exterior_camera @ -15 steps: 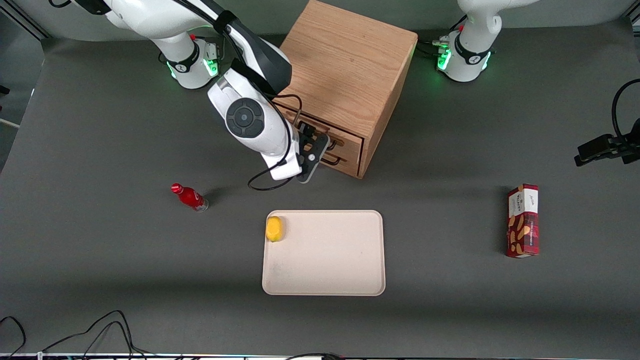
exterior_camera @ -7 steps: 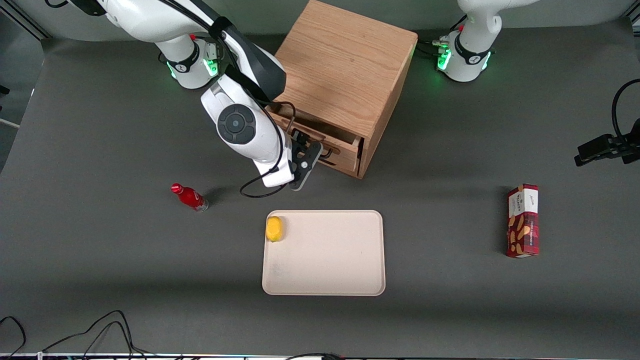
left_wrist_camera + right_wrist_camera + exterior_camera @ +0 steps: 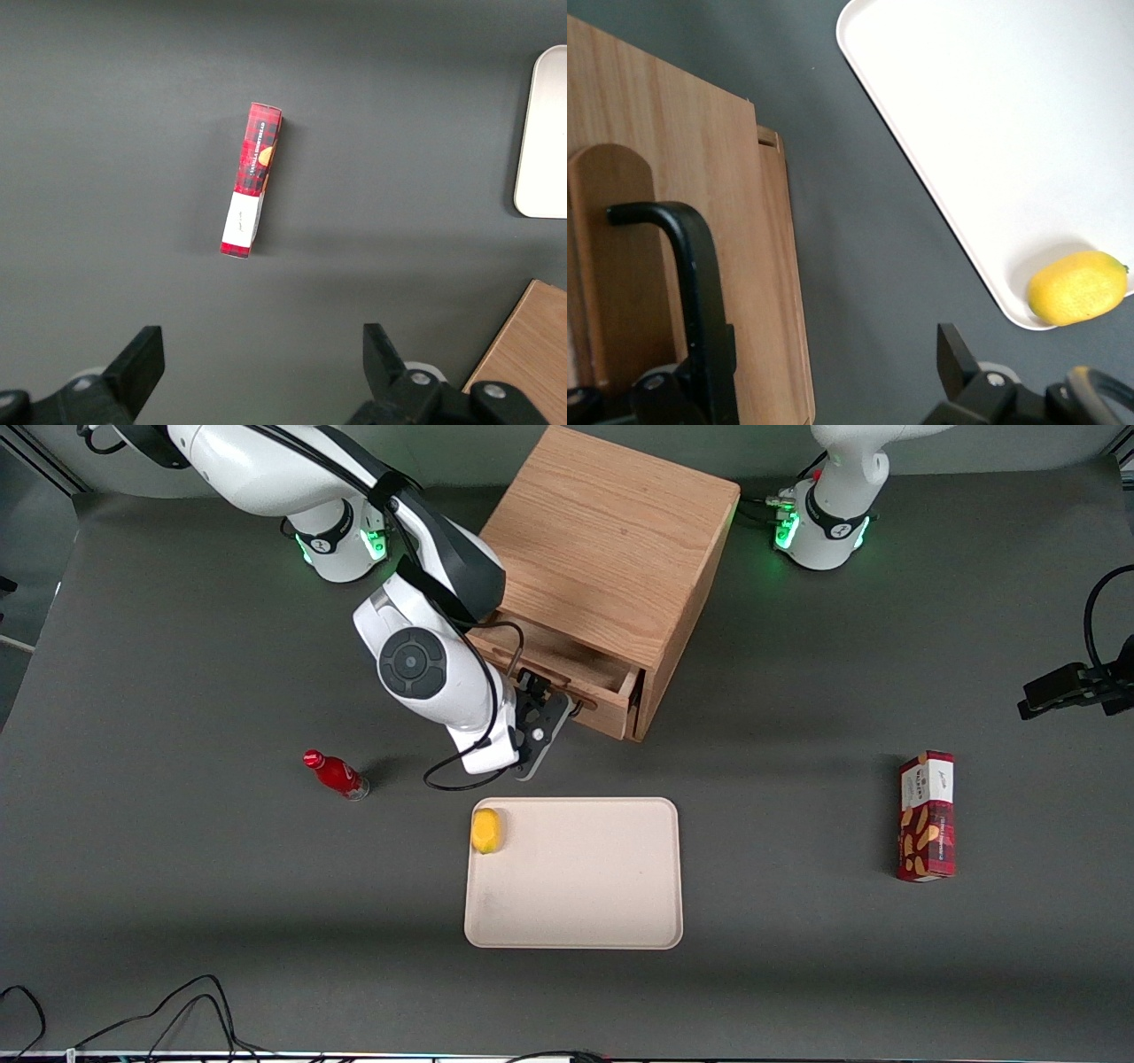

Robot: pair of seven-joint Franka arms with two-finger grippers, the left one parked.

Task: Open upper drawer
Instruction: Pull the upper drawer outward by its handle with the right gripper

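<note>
On the dark desk (image 3: 177, 921) stands an oak cabinet (image 3: 611, 540), and its upper drawer (image 3: 567, 669) is pulled partway out toward the front camera, so a strip of its light-wood inside shows under the cabinet top. What can be seen of that inside holds nothing, though the arm covers part of it.

The claw (image 3: 554, 695) sits right at the drawer front, at the black wire handle (image 3: 691, 266). In the right wrist view the handle bar runs down against one finger (image 3: 673, 394) while the other finger (image 3: 961, 359) stands well apart over bare desk, so the claw looks wide open with the handle hooked on a single finger; whether that finger truly presses the bar is hard to make out.

Nearer the front camera than the cabinet lies a cream tray (image 3: 585, 903). It carries one lemon (image 3: 485, 830), tucked into the corner closest to the claw.

A small red bottle (image 3: 337, 774) stands on the desk toward the working arm's end, apart from the tray. A red snack box (image 3: 927, 815) lies on a long narrow side toward the parked arm's end, well apart from everything else.
</note>
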